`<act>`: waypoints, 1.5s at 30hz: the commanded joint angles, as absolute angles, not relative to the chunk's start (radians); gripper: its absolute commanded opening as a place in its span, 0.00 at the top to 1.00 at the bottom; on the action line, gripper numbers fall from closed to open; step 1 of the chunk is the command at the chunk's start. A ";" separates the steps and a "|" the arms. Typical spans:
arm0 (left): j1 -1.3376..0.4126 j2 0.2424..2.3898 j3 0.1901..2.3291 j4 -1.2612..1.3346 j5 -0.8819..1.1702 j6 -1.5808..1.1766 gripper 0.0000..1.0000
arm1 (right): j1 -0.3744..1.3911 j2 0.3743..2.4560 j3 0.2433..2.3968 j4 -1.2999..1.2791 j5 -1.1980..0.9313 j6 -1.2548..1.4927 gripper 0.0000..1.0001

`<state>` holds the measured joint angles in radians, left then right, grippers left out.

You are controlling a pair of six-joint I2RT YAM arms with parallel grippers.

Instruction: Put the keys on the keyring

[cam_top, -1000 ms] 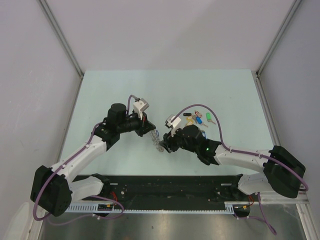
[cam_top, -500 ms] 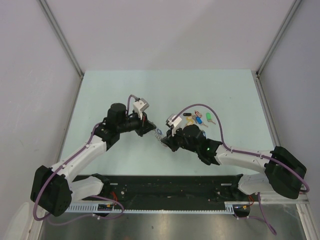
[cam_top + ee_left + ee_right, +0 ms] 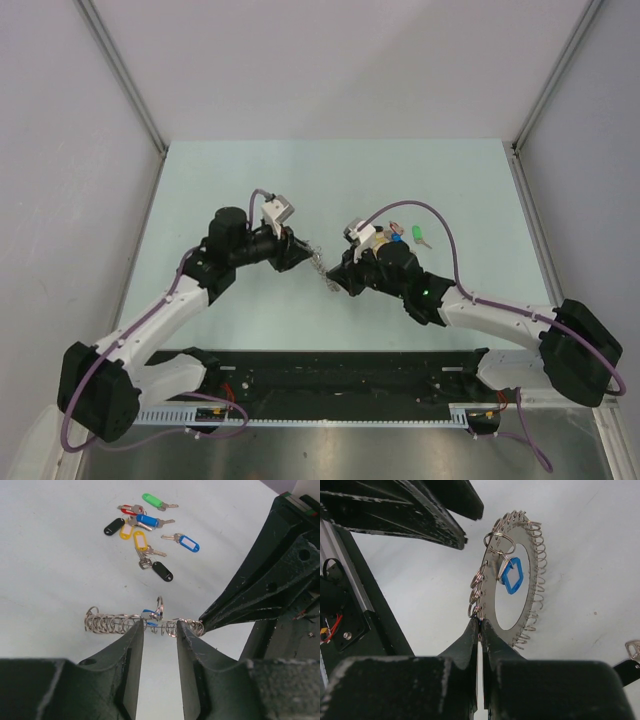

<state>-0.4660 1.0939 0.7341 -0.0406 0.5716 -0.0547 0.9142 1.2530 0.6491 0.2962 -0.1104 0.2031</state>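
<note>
The right tool (image 3: 479,628) has its two fingers pressed together on the rim of the keyring (image 3: 489,587), pinching the flat metal edge at the ring's lower end. In that wrist's view the ring climbs from the fingertips toward the top centre of the frame. Its outer edge is lined all round with little wire loops. A blue key tag (image 3: 510,575) hangs in the upper part of the wide hole from a small split ring (image 3: 499,542) near the top. The left tool (image 3: 160,630) sits right by it with its fingers spread and a clear gap between them. Seen from its own camera, the keyring is edge-on and runs across the fingertips near the bottom centre, not squeezed between them. From above, the two tools meet nose to nose in the middle of the pale green counter (image 3: 250,180) with the keyring between them. The loose keys (image 3: 147,520), tagged green, red, blue, yellow and black, lie scattered flat on the counter in the upper centre of the left wrist view, well apart from the keyring.
</note>
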 commanded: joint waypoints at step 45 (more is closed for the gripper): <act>-0.764 0.922 0.451 0.399 0.442 0.095 0.61 | 0.887 1.082 0.657 0.207 -0.132 0.196 1.00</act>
<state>-0.7300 0.9489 0.4820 0.3302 0.4385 0.0463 0.8780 1.1175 0.6487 0.1711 -0.1493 0.2165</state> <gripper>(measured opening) 0.388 0.017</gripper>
